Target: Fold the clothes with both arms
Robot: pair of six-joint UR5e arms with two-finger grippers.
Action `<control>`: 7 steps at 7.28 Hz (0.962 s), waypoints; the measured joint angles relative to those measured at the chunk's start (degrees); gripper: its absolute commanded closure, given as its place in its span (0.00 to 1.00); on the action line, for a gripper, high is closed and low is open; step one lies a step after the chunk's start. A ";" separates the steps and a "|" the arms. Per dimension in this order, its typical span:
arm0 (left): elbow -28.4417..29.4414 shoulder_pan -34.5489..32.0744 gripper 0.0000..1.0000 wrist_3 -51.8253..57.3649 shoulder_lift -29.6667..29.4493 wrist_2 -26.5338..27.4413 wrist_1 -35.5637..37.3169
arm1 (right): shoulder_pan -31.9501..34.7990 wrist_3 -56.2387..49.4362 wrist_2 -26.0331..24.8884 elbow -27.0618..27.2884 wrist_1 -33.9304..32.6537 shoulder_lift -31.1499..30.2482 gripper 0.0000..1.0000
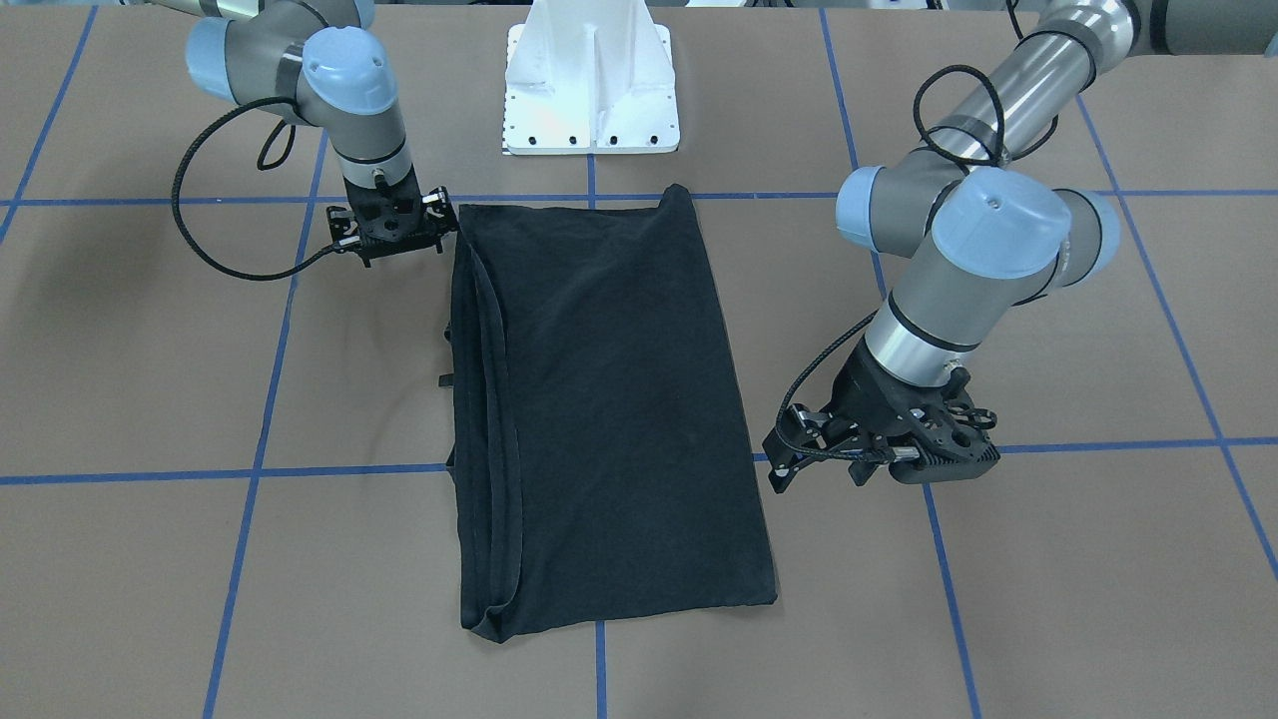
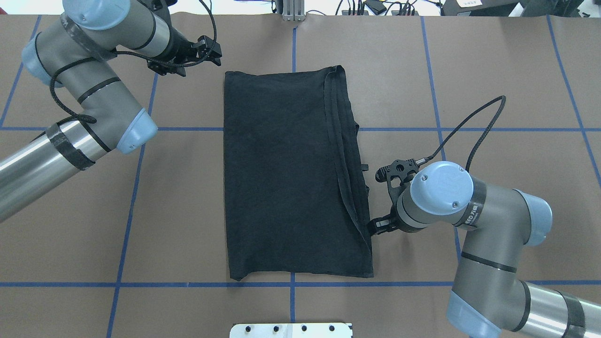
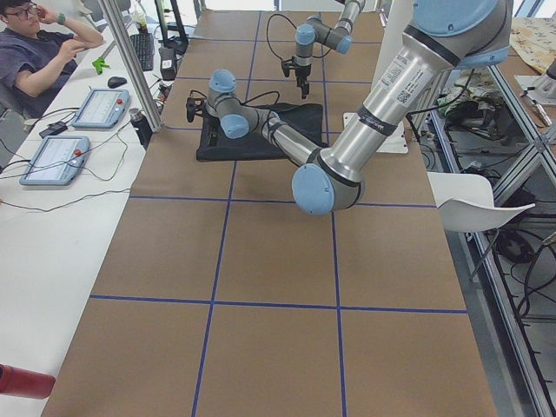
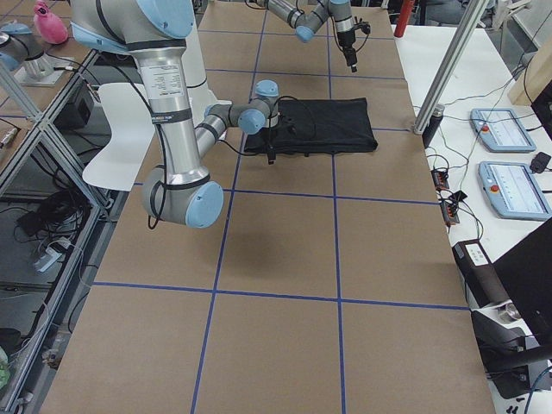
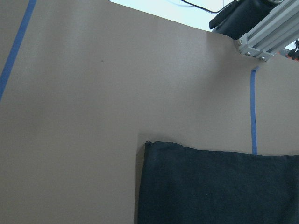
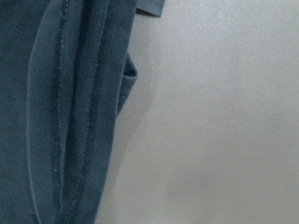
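Left gripper (image 2: pixel 214 51) hung with its fingers spread and empty, just off the eleven o'clock corner of the folded black shirt (image 2: pixel 281 178) in the overhead view. The right gripper (image 2: pixel 379 226) sat beside the four o'clock edge, wide open and empty. The shirt lay flat in the middle of the table (image 2: pixel 469 70). A pinch there would probably catch only some of the stacked hems (image 6: pixel 70 116), letting the fold slide open. The right wrist view showed separate stitched layers; overhead they merged into one dark edge.
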 measured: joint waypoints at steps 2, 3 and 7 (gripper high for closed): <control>0.01 0.00 0.00 0.06 0.27 -0.01 -0.02 | 1.08 -0.40 0.20 -2.81 -0.08 5.35 0.00; 0.02 0.04 0.00 0.06 0.52 -0.05 -0.06 | 1.04 -0.43 -0.01 -5.33 -0.09 8.14 0.00; 0.01 0.08 0.00 0.07 0.69 -0.08 -0.09 | -0.61 -0.63 -1.71 -9.60 -1.04 10.74 0.00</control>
